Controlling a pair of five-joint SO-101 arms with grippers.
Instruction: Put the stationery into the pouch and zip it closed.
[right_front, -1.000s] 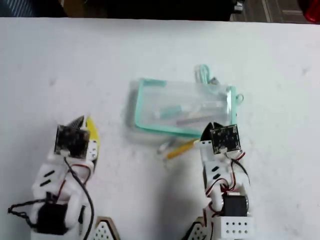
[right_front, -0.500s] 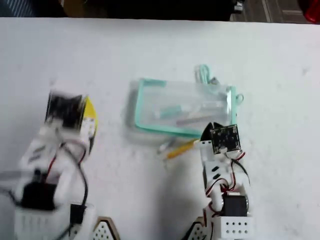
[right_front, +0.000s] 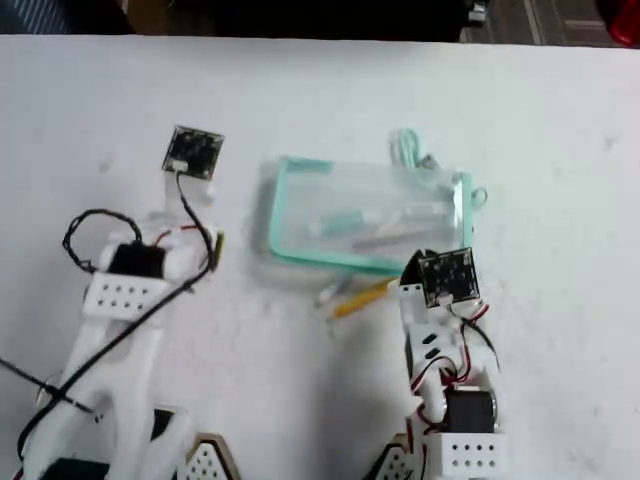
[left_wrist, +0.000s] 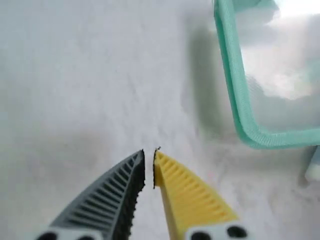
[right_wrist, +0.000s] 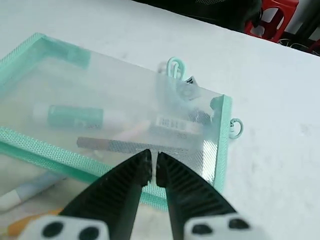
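Pouch lies flat on the table. It holds a mint-labelled tube and a dark pen; the other contents are indistinct. A yellow pencil lies outside, at its near edge.

Left gripper: fingers closed to a slit, empty, near the pouch corner.

Right gripper: fingers nearly together at the pouch's near edge; contact cannot be confirmed.
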